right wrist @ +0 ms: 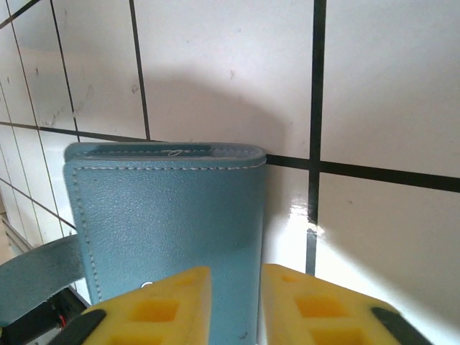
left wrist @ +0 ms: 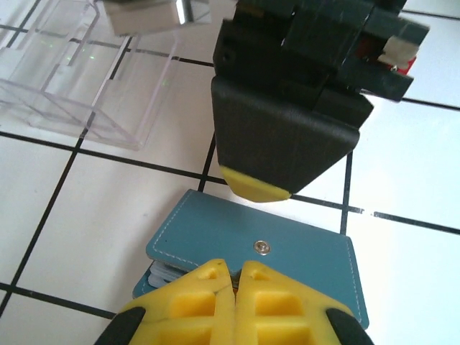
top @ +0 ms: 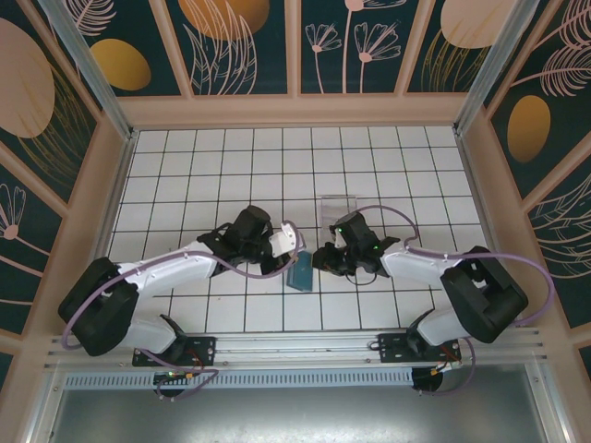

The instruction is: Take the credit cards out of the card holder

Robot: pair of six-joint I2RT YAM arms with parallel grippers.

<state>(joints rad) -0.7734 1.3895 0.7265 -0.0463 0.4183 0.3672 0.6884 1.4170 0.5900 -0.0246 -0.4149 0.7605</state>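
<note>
From above, the teal-blue soft bifold card holder (top: 299, 275) lay on the white tiled tabletop (top: 222, 175) between the arms, its long axis pointing roughly away from their bases. The left wrist view added card edges (left wrist: 162, 273) tucked inside and the left pincer (left wrist: 233, 284) fully closed at its near edge. The right pincer (right wrist: 236, 302) stood narrowly parted astride another edge. Whether either pinched it, I could not tell.

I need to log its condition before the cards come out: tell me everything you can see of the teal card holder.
The card holder is a teal bifold of soft, leather-like material, with pale stitching along its edges and a metal snap stud bare on its top panel. It lies folded and tilted on the white tiled table. Edges of cards peek out at one side. The left gripper, shut, sits at its near edge; the right gripper, fingers slightly apart, at its far edge.
</note>
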